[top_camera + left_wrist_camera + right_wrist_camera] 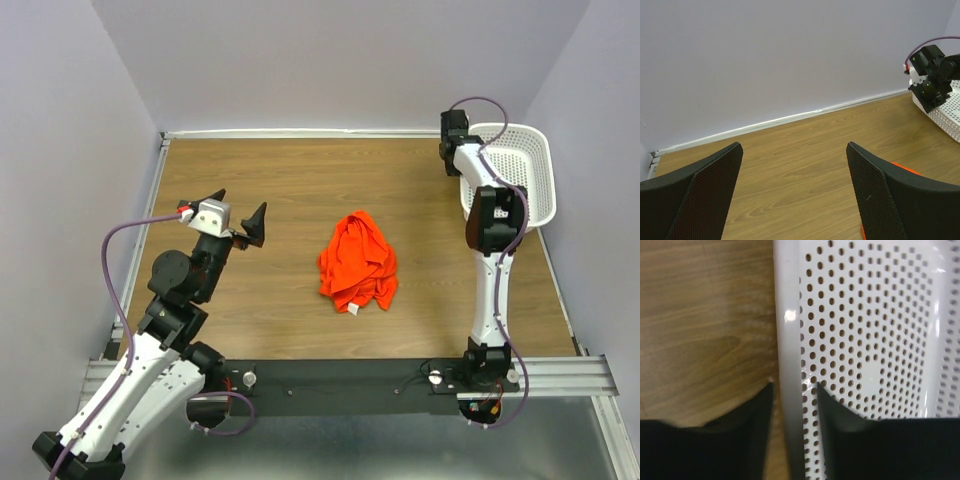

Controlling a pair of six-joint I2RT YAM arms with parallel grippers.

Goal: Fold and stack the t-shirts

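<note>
1 orange-red t-shirt is lying crumpled mid-bench, unfolded, nothing stacked; folding is not begun, so nearly the whole task is remaining. The left end effector is hovering released, jaws wide, left of the shirt and apart from it. The right end effector is straddling the white basket rim at far right; a slight gap is showing, cannot tell if clenched or loose

Just an orange sliver of the t-shirt peeks past the left gripper, the white basket runs off frame, and whether the right gripper pinches its rim is unclear.
</note>
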